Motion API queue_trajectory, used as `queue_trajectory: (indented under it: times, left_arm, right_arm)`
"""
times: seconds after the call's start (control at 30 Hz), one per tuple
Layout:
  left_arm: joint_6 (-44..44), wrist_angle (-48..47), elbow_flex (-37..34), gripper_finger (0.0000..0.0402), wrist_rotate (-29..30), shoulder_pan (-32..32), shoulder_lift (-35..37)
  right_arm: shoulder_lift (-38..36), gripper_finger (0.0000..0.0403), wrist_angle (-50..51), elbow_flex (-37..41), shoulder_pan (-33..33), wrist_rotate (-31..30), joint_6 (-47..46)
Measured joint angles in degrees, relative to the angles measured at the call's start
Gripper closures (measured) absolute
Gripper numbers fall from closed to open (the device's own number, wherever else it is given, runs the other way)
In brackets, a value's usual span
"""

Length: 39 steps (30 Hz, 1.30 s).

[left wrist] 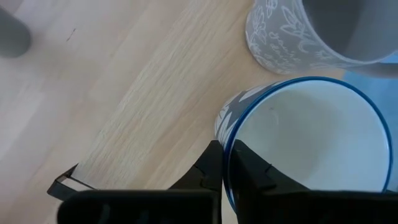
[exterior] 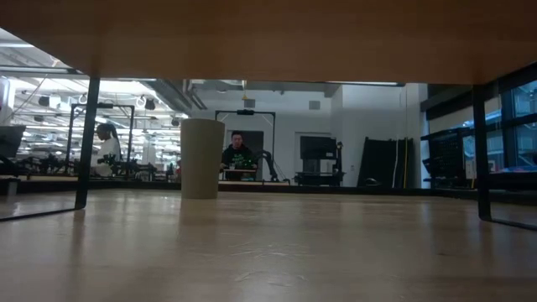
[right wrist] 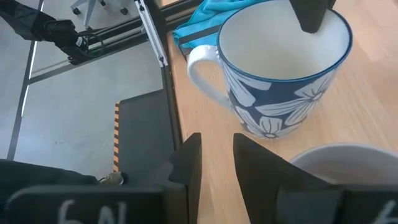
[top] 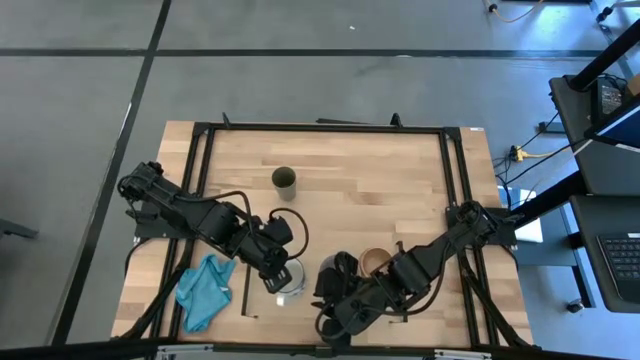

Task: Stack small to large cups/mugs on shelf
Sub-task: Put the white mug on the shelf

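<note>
Left end effector [left wrist: 224, 177] pinching white mug [left wrist: 311, 146] rim, beside grey mug [left wrist: 311, 34]. Right end effector [right wrist: 216, 165] fingers slightly apart at grey mug; can't tell grip.

The near edge of the shelf [top: 350, 215] is crowded; the white mug [top: 290, 277] is clamped at its rim by the left gripper [top: 281, 272], one finger inside; the grey mug [left wrist: 311, 31] stands just beside it, only a narrow gap being left between; the right gripper [right wrist: 214, 165] is held close beside both, fingers slightly parted. The teal cloth [top: 205, 290] lies near. The dark olive-green cup [top: 284, 181] stands well apart, open wood being seen all around it.
</note>
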<state>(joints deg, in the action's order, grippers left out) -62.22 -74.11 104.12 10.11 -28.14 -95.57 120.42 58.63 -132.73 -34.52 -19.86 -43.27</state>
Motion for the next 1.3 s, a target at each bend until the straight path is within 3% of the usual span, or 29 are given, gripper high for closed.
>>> queue_trajectory:
  times: [1.3]
  left_arm:
    - [-0.3, 2.7, 0.1, 0.0378, -0.6, 0.2, -0.6]
  right_arm:
    - [-0.1, 0.0309, 1.3, 0.0, 1.4, 0.0, 3.3]
